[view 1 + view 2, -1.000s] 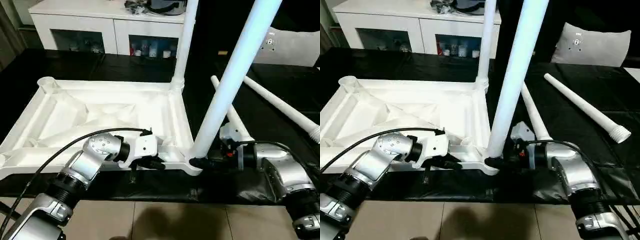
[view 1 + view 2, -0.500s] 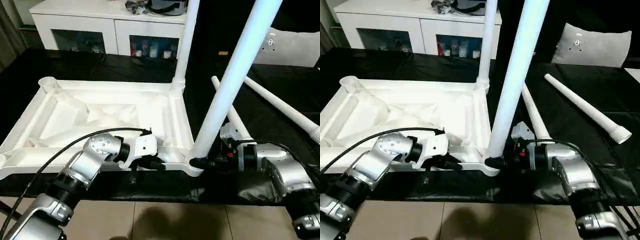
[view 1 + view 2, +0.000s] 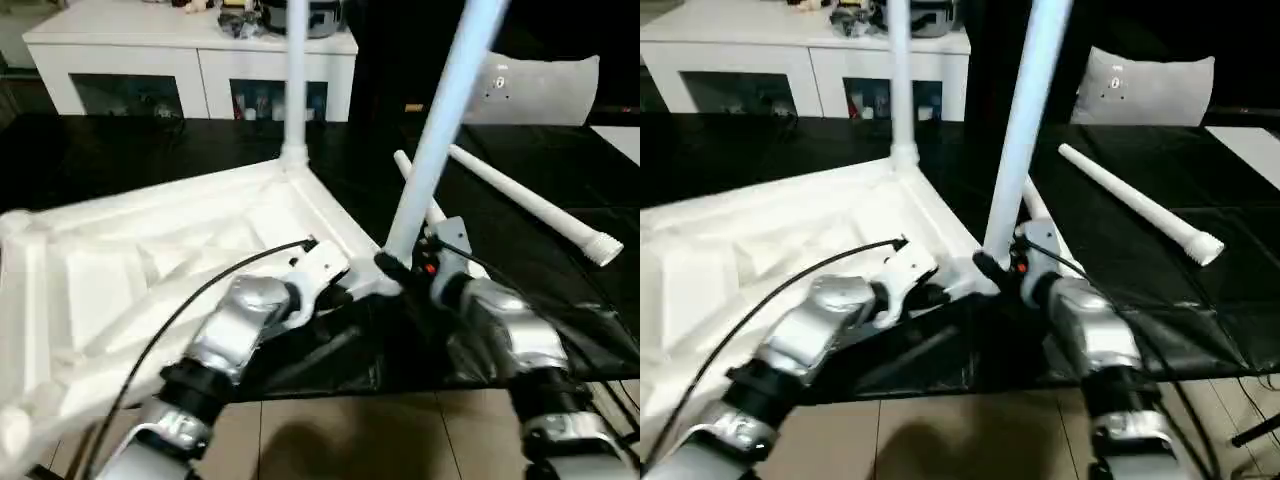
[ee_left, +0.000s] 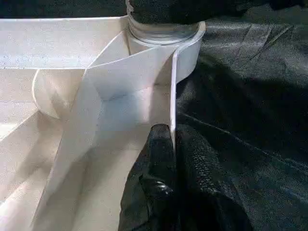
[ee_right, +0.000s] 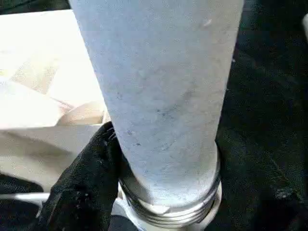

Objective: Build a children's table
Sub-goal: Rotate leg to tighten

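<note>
Down on a black, creased, leathery sheet (image 3: 560, 250) spread over the work surface, with beige floor tiles (image 3: 400, 440) showing at the near edge. Upside down on that sheet: the all-white plastic square table top (image 3: 130, 290), ribbed underside up, lying skewed with one corner toward the robot. Standing upright in the far corner socket, a long white tapered round leg (image 3: 296, 80). Rising from the near corner socket and leaning a little to the right, a second white round leg (image 3: 440, 120).

Pinched together on the thin white rim wall of the table top beside that near socket, the left gripper (image 4: 172, 144), one black finger on each side of the wall. Clamped round the base of the near leg just above its threaded collar, the right gripper (image 5: 163, 183), black finger (image 5: 84, 187) pressed to the leg's side.

Lying flat on the black sheet to the right, well apart from the top, a third white tapered leg (image 3: 530, 205) with its ribbed end nearest the robot. Partly hidden behind the near leg, a fourth white leg (image 3: 408, 170), also on the sheet.

Against the back of the room, a low white cabinet with glass doors (image 3: 190, 70), clutter on top. Farther right, a pale grey cushion (image 3: 540, 90) against the dark background.
</note>
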You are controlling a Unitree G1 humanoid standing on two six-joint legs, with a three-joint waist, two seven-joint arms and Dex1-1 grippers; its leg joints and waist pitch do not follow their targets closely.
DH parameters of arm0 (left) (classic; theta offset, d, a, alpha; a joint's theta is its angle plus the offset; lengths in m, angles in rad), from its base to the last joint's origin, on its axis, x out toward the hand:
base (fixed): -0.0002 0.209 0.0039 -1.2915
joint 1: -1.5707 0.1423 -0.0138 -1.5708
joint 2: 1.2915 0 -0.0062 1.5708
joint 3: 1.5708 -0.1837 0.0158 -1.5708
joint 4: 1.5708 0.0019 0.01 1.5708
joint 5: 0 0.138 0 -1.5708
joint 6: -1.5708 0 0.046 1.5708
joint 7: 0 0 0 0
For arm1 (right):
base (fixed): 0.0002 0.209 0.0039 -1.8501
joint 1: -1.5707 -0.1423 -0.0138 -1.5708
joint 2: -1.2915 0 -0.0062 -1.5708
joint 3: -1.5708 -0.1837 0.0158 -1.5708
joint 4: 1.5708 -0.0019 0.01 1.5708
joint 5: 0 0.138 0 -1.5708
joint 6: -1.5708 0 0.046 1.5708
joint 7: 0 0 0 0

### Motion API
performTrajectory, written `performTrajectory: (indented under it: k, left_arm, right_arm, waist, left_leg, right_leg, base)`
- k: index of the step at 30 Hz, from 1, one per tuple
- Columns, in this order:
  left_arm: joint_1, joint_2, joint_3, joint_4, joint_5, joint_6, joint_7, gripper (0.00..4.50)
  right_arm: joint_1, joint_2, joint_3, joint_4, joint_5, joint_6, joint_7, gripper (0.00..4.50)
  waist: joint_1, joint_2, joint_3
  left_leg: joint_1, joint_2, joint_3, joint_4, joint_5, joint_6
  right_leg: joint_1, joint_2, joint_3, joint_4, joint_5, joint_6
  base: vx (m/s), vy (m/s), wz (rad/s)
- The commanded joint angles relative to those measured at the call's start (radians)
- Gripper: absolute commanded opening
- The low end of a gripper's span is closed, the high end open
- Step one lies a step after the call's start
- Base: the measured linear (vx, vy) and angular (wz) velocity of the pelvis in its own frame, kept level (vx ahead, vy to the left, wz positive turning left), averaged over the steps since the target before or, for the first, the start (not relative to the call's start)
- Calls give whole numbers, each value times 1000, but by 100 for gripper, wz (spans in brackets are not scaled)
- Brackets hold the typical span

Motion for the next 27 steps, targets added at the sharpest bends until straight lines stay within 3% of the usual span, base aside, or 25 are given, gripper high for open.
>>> performTrajectory:
  k: [1,4,9,10,15,18,20,22,24,27]
  left_arm:
    - [-12,-39,-3,-25,-23,-23,18,0]
    - [-5,-20,-7,-30,-6,-24,12,0]
    - [4,46,-23,-20,6,-67,-28,0]
    - [4,54,-25,-16,6,-77,-36,0]
    - [9,99,-41,4,5,-129,-101,0]
    - [7,152,-74,25,7,-189,-185,0]
    - [6,173,-87,34,7,-224,-222,0]
    - [6,186,-96,38,6,-246,-248,0]
    - [4,234,-126,43,-1,-332,-356,0]
    - [3,252,-139,43,1,-359,-389,0]
  right_arm:
    - [16,34,50,35,-20,8,21,332]
    - [19,35,39,29,-5,13,39,343]
    - [40,-13,36,15,6,-54,112,391]
    - [43,-22,33,13,6,-71,119,416]
    - [60,-72,21,-23,33,-112,216,444]
    - [82,-132,31,-81,65,-97,363,444]
    - [85,-152,37,-93,76,-84,405,444]
    - [87,-166,42,-99,83,-79,433,444]
    - [87,-208,74,-118,86,-72,513,444]
    - [85,-219,85,-121,89,-63,547,444]
  waist:
    - [0,-11,-48]
    - [0,-9,-47]
    - [3,-8,-48]
    - [3,-9,-48]
    - [12,-9,-52]
    - [20,-11,-55]
    - [24,-8,-58]
    - [25,-6,-60]
    - [30,-6,-59]
    - [36,-4,-57]
  left_leg:
    - [-3,30,-13,-79,-393,43]
    - [-5,32,-12,-81,-392,48]
    - [-6,33,-10,-83,-387,55]
    - [-6,33,-9,-84,-381,57]
    - [-11,35,-6,-83,-322,70]
    - [-15,35,-3,-81,-283,92]
    - [-18,40,-2,-81,-220,105]
    - [-14,43,0,-78,-199,106]
    - [-12,45,2,-77,-193,106]
    - [-9,47,3,-79,-204,96]
  right_leg:
    - [32,-51,18,-103,-610,-46]
    - [31,-51,20,-100,-588,-57]
    - [32,-53,24,-97,-566,-69]
    - [32,-53,25,-98,-568,-67]
    - [37,-54,31,-89,-504,-90]
    - [46,-52,34,-79,-444,-108]
    - [49,-50,34,-66,-330,-146]
    - [51,-52,33,-60,-280,-175]
    - [53,-53,31,-57,-263,-193]
    - [52,-53,31,-56,-271,-196]
  base:
    - [0,0,0]
    - [0,0,0]
    - [0,0,0]
    - [0,0,0]
    - [0,0,0]
    - [0,0,0]
    - [0,0,0]
    - [0,0,0]
    - [0,0,0]
    - [0,0,0]
